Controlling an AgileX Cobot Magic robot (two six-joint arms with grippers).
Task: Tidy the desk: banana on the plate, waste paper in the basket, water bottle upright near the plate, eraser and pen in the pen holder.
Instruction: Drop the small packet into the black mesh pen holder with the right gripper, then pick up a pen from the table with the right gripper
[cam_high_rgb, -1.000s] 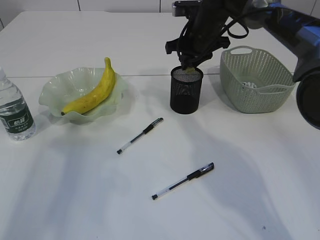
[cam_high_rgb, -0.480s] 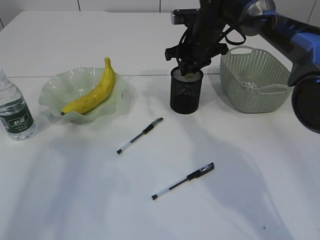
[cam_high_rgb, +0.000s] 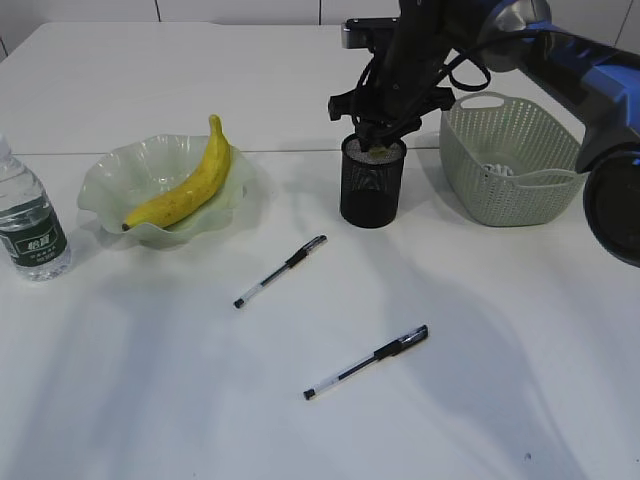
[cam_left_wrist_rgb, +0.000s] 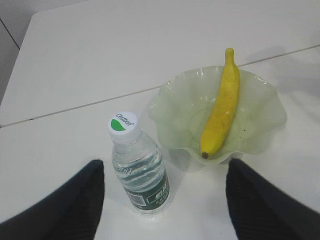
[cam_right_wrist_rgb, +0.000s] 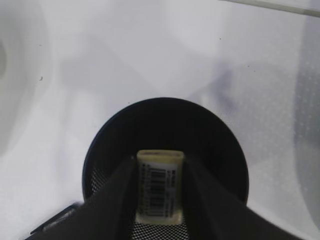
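Black mesh pen holder (cam_high_rgb: 372, 181): stands upright on the table between the plate and the basket; in the right wrist view its round rim (cam_right_wrist_rgb: 165, 150) opens straight under the claw.
Eraser (cam_right_wrist_rgb: 158, 186): pale block with a white label carrying a barcode and tiny print too small to read, sitting between the right gripper's (cam_high_rgb: 380, 140) 2 fingers (cam_right_wrist_rgb: 112, 197) over the holder's mouth.
Right claw state: narrowly parted, fingers close against both sides of the eraser, gripping it.
Left claw state: left gripper (cam_left_wrist_rgb: 162, 200) spread wide, nothing between its 2 dark fingers (cam_left_wrist_rgb: 65, 200), held back from the bottle.
Water bottle (cam_left_wrist_rgb: 140, 167): upright just beside the plate, white cap with a green patch and the word "Cestbon", dark green label with white writing I cannot read.
Banana (cam_high_rgb: 185, 185): lying across the pale green wavy plate (cam_high_rgb: 105, 185).
Pens: 2 on the bare table, one (cam_high_rgb: 281, 271) near the holder's front, the other (cam_high_rgb: 366, 362) nearer the camera.
Basket (cam_high_rgb: 510, 160): pale green weave, right of the holder, something white inside.
Surface: white table (cam_high_rgb: 150, 400) with a seam across it.
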